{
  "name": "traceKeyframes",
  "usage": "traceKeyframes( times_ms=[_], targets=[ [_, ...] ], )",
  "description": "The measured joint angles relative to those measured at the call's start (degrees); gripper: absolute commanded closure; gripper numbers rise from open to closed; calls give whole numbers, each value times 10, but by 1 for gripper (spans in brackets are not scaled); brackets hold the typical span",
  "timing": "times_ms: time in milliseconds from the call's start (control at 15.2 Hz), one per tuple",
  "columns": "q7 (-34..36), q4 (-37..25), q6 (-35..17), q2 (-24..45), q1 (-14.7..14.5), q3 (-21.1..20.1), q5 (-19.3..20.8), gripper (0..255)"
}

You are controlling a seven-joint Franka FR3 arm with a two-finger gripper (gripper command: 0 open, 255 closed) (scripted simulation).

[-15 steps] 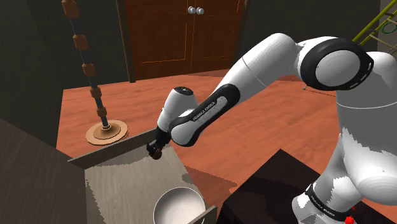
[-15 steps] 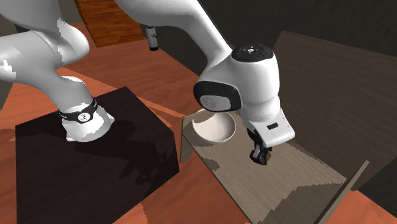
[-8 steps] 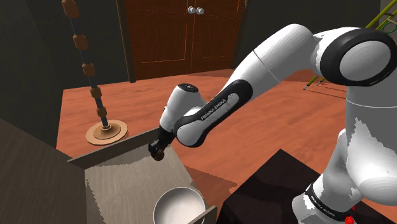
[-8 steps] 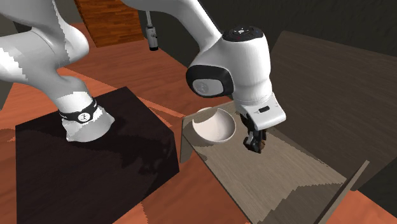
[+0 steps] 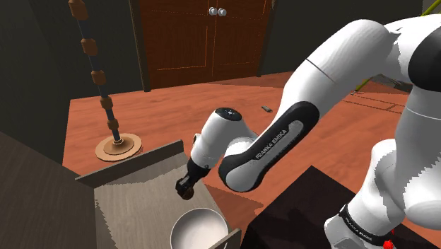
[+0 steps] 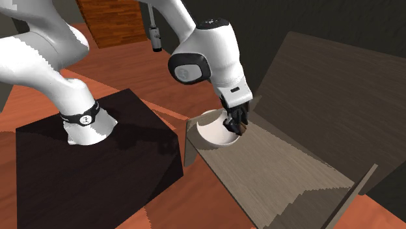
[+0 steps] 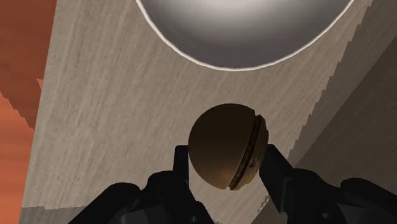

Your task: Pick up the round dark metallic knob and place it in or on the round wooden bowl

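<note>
1. The gripper has its fingers pinching the knob from both sides. The knob is a brown-bronze dome with a grooved rim, low centre of the wrist view and lifted off the surface.
2. Just past the knob is the bowl. It is drawn pale grey-white, not wood, and its rim fills the upper centre of the wrist view.
3. Change: a second ago the gripper hung mid-table, lower right of centre in the second exterior view. Now the gripper sits up and left of there, at the bowl's right rim.
4. The shoulder view shows the same. The gripper has dropped from the table's far edge toward bottom centre, just above the bowl.
5. Meaning: the pick is done and the carry nearly done. The knob looks short of the bowl's centre, so probably a small shift over it, then release.
6. The grey wood-grain table is under both. The black stand is at lower left of the second exterior view.
7. Farther back, a post with brown blocks stands on the red floor, left in the shoulder view.
8. A wooden door is at top centre.
</note>
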State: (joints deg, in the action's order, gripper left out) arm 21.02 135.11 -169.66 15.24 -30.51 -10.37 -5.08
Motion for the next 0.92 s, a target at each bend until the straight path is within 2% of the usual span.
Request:
traceKeyframes(
  times_ms=[330, 594, 924],
  targets=[
    [80, 91, -34, -61, -66, 14, 27, 255],
    [187, 141, -58, -88, -142, 51, 93, 255],
    [236, 149, -97, -58, -178, 85, 138, 255]
  ],
)
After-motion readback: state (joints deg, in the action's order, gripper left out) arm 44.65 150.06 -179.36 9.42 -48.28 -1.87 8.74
